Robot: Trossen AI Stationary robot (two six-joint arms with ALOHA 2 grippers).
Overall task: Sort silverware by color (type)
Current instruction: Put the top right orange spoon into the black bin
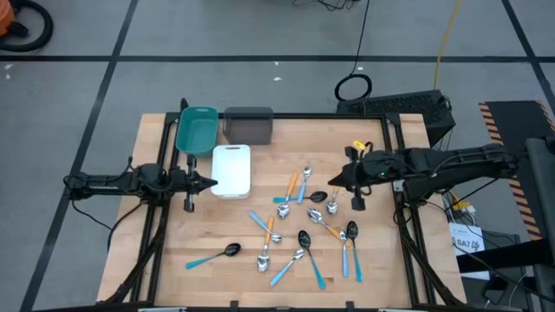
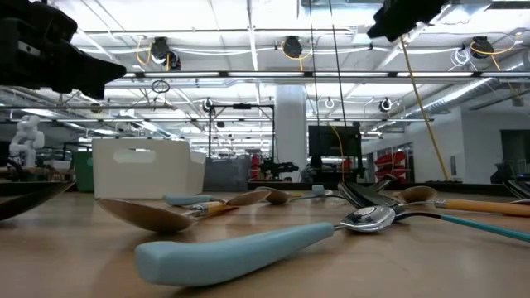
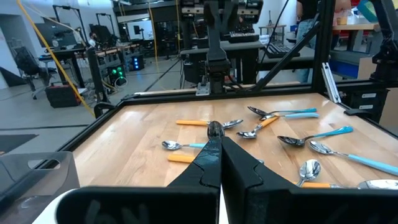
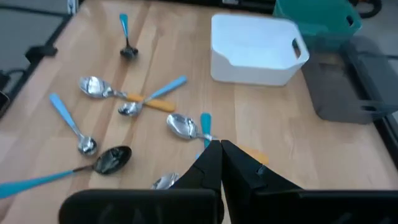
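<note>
About a dozen spoons (image 1: 308, 217) lie scattered flat on the wooden table, from its middle toward the right. Their handles are orange or light blue, and their bowls are silver or black. One black-bowled, blue-handled spoon (image 1: 212, 256) lies apart toward the near left. My left gripper (image 1: 211, 182) is shut, raised above the table beside the white tray (image 1: 231, 170), and points at the spoons (image 3: 280, 134). My right gripper (image 1: 334, 180) is shut and hovers over the far right of the scatter, above a silver-bowled spoon (image 4: 186, 127).
A teal tray (image 1: 197, 130) and a grey tray (image 1: 249, 124) stand at the far edge, with the white tray just nearer. A black frame (image 1: 399, 173) runs along the table's sides. Bare wood lies at the near left (image 1: 182, 225).
</note>
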